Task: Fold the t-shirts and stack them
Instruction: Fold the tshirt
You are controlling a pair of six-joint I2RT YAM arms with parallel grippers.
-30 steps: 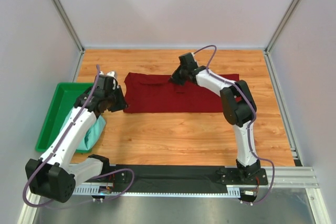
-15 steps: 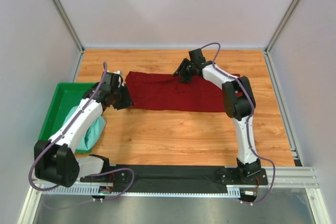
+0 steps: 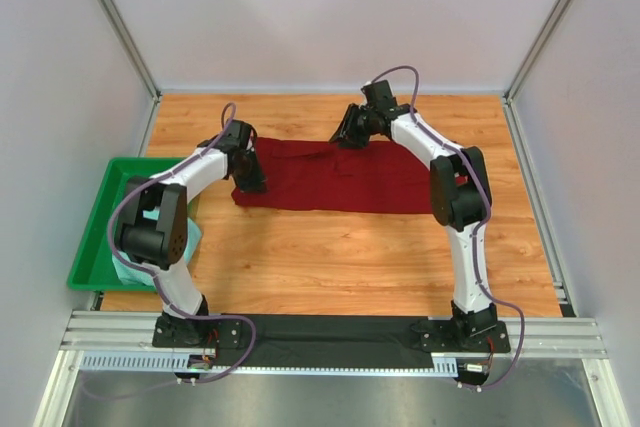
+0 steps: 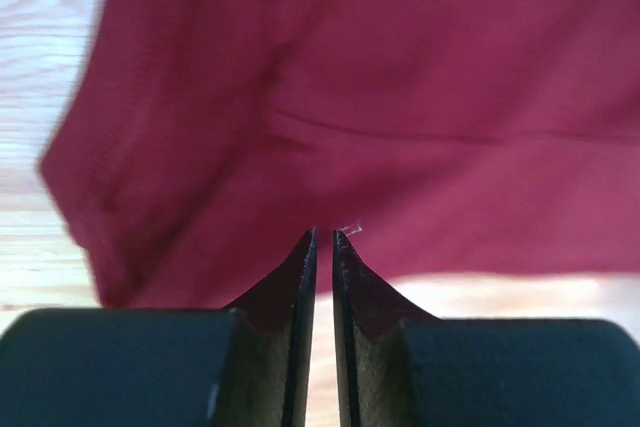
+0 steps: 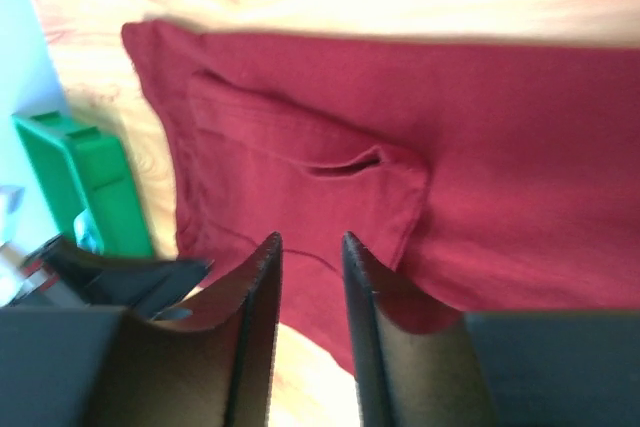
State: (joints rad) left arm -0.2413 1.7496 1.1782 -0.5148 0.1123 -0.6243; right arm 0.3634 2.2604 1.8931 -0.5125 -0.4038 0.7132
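Your wooden bench (image 3: 330, 257), plank-grained, carries the maroon t-shirt (image 3: 340, 177) as a long folded band across its middle, nearer the far edge. In the right wrist view a hemmed flap lies flat on top of it. At the bench's left edge sits the green plastic tray (image 3: 95, 237), where the mint t-shirt (image 3: 193, 237) shows only as a sliver behind your left arm. Your right fingers (image 5: 255, 327) hover parted over the band's far edge, nothing between them. Your left fingers (image 4: 290, 287), at the band's left end, leave just a slit; the blur hides whether cloth is pinched there.
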